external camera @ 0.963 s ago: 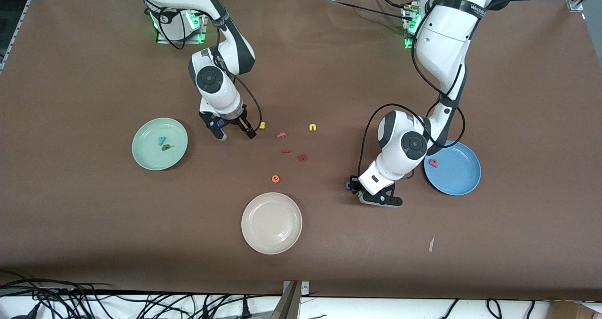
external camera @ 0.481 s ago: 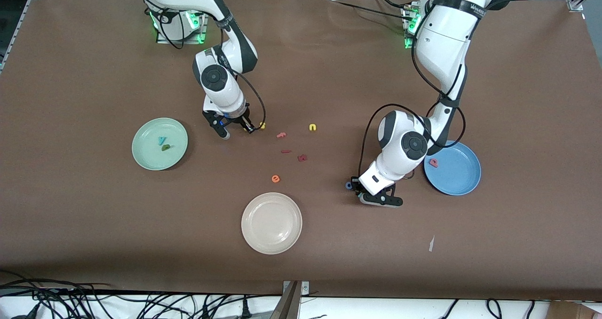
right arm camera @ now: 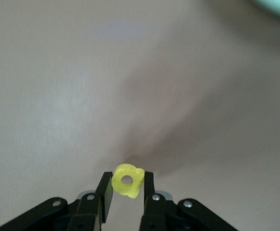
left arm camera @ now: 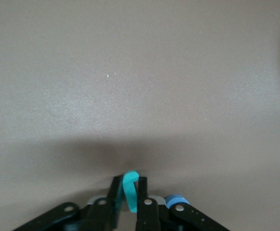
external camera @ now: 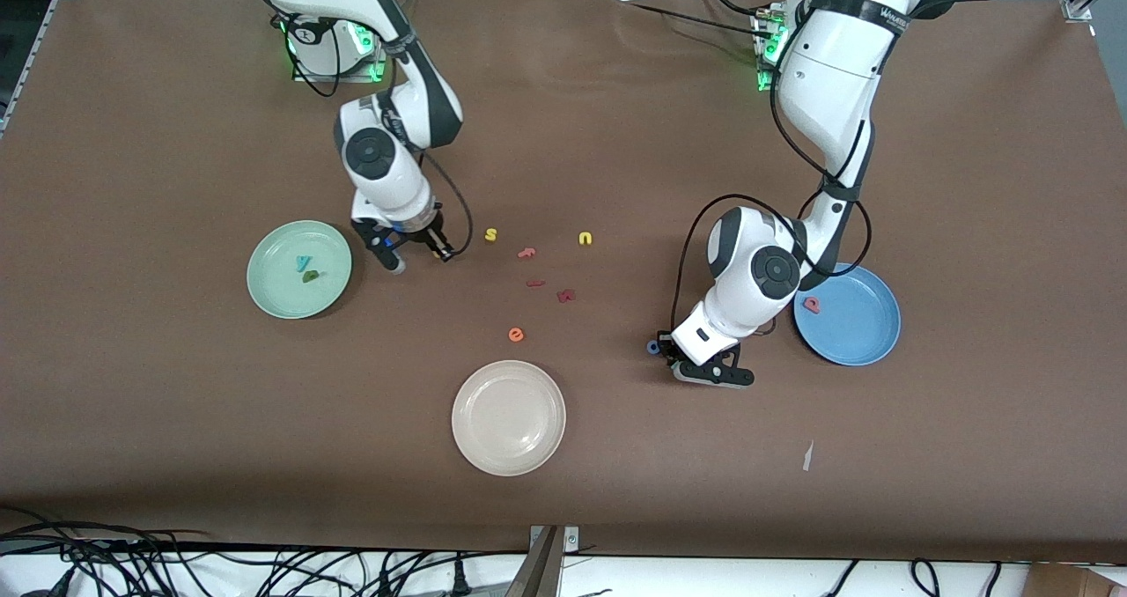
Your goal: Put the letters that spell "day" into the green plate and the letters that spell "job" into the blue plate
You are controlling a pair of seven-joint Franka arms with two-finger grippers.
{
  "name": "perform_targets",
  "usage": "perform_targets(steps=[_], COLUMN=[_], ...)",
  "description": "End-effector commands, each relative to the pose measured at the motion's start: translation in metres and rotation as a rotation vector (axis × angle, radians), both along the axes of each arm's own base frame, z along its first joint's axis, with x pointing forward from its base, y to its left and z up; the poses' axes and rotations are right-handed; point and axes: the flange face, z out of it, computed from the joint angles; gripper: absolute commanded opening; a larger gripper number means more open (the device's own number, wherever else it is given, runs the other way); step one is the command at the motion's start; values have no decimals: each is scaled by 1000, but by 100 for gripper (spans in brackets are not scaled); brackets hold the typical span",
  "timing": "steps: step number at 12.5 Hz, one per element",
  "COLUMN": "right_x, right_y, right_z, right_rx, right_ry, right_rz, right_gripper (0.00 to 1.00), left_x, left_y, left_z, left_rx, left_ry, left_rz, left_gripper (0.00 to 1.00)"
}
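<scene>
My right gripper (external camera: 417,256) is shut on the yellow "d" (right arm camera: 127,181) and hangs over the table between the green plate (external camera: 275,293) and a yellow "s". In that plate lie the teal "y" (external camera: 303,263) and the dark green "a" (external camera: 310,276). My left gripper (external camera: 673,361) is low at the table, beside the blue plate (external camera: 858,337), and is shut on the teal "j" (left arm camera: 130,190). The blue "o" (external camera: 651,347) lies right beside its fingers. The pinkish-red "b" (external camera: 811,305) rests in the blue plate.
A cream-white plate (external camera: 508,456) sits nearest the front camera. Loose letters lie mid-table: yellow "s" (external camera: 490,235), yellow "u" (external camera: 585,239), pink "f" (external camera: 526,252), two dark red letters (external camera: 566,295), orange "e" (external camera: 516,335). A white scrap (external camera: 807,456) lies near the front edge.
My right gripper reached in beside the yellow "s", closed on the yellow "d", and drew back toward the green plate. My left gripper stayed put and closed on the teal "j".
</scene>
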Motion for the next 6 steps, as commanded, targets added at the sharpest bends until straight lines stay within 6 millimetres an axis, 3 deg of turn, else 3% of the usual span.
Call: perform_targets(steps=[1,3,4,6], right_x=[15,29,35,43], right_y=[-50,-103,-132,-184], right_z=[46,58,58,56], right_rx=[10,3,-5,-23], right_ry=[30,47,44,45], right_rz=[94,212,269,362], right_gripper=[3,3,3,5], left_x=[-4,-1,2,3], left_y=[-4,-3,10,63], left_z=[-7,5,20,53], left_rx=[46,59,56,68], left_ry=[-16,-33,-32,-21], left_rz=[-58,-73,-59,-75], left_gripper=[0,0,0,0])
